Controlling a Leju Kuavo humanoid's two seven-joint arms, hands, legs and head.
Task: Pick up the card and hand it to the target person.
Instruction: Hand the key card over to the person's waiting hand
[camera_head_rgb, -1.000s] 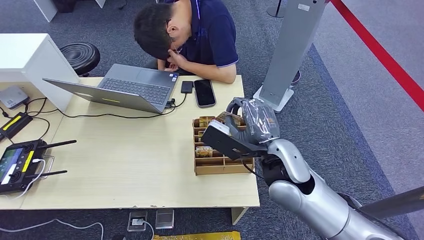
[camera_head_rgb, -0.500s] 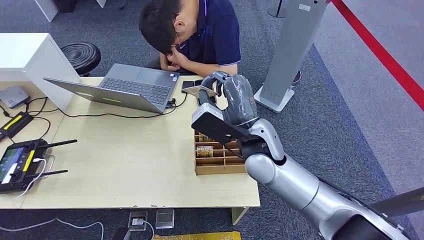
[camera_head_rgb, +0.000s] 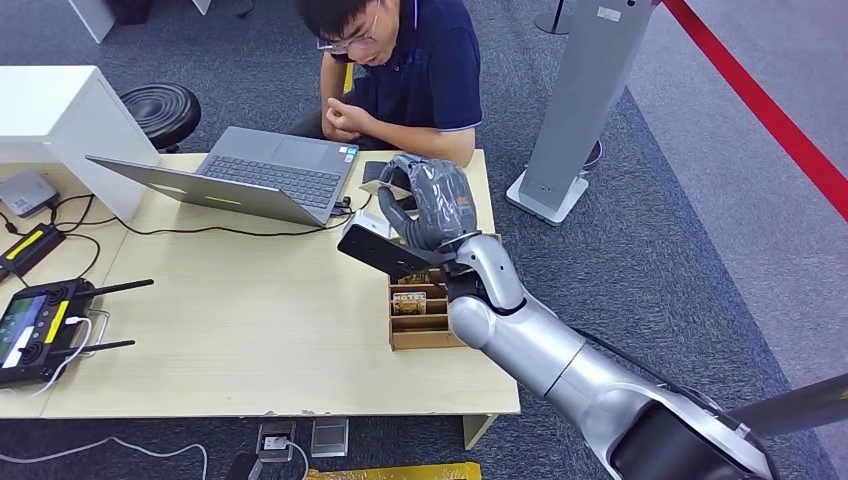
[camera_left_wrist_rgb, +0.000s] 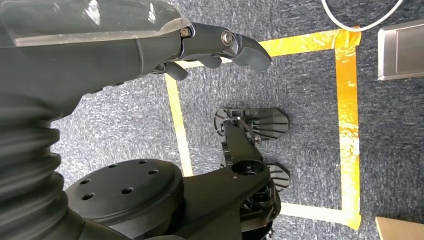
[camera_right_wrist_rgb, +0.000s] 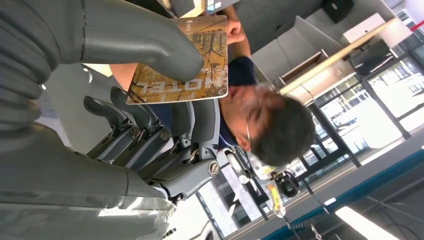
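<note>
The card (camera_right_wrist_rgb: 192, 60) is held pinched in the right hand (camera_head_rgb: 425, 200) and offered towards the person (camera_head_rgb: 405, 60), whose taking grasp is awaited.

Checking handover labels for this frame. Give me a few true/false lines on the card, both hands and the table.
1. The right hand holds the card under its thumb. True.
2. The card lies in the wooden organizer. False: it is up in the right hand, held out toward the person.
3. The left hand carries a second card. False: it hangs over the carpet with nothing in it.
4. An open laptop sits on the table in front of the person. True.
5. The person's hand is already on the card. False: it is up by the chin.
</note>
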